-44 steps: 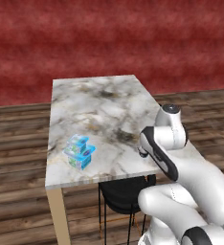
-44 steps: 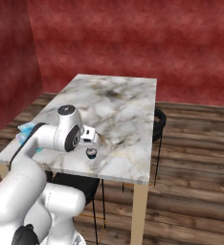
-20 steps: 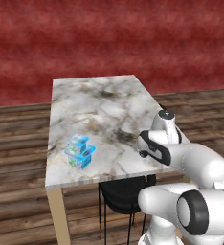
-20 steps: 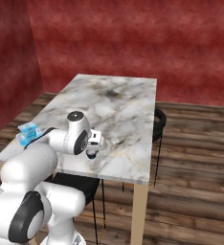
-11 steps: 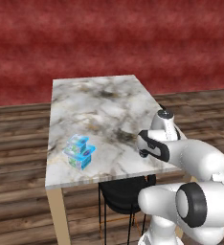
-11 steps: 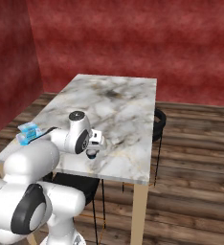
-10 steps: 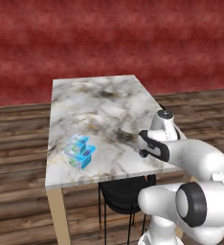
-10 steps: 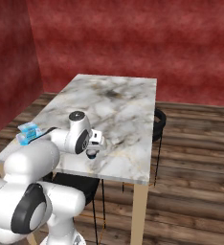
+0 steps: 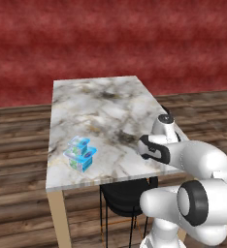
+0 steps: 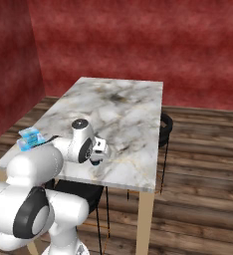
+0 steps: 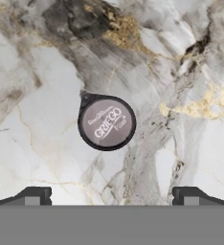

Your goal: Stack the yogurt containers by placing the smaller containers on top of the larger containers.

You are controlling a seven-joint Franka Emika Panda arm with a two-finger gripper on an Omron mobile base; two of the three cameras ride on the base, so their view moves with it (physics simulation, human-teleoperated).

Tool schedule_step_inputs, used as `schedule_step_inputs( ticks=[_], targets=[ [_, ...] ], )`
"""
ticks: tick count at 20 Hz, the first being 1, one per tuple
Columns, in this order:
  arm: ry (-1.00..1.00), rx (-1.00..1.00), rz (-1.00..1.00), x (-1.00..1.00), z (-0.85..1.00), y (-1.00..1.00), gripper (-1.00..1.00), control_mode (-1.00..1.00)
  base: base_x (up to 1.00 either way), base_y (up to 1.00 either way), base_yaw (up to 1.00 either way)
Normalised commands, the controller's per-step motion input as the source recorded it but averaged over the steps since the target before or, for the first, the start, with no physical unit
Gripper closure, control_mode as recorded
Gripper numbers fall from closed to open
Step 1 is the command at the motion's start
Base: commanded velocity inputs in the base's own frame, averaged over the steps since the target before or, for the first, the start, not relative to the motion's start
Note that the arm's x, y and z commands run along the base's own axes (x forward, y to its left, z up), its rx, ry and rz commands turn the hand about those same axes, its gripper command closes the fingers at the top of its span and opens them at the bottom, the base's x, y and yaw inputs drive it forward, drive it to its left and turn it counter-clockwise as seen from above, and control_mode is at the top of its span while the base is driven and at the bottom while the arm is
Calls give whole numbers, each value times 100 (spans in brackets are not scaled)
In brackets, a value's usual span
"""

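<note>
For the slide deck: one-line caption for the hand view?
Open gripper above a small dark yogurt cup standing on the marble table, lid facing the camera.

Two blue tubs (image 9: 80, 153), one dark cup (image 11: 106, 123), one table (image 9: 105, 104).

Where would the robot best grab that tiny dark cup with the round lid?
Probably by its round sides, coming straight down from above. The dark cup stands upright on the marble table, lid up, and the open gripper hangs over it, fingers wide enough to straddle it.
</note>
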Motion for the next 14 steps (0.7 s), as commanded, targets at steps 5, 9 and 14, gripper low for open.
schedule_step_inputs(
  ticks=[5, 9, 14],
  targets=[
    [0, 0, 0, 7, -11, 5, -100, -100, 0, 0, 0],
    [0, 0, 0, 15, -1, 0, -100, -100, 0, 0, 0],
    [0, 0, 0, 17, 0, 0, -100, -100, 0, 0, 0]
  ],
)
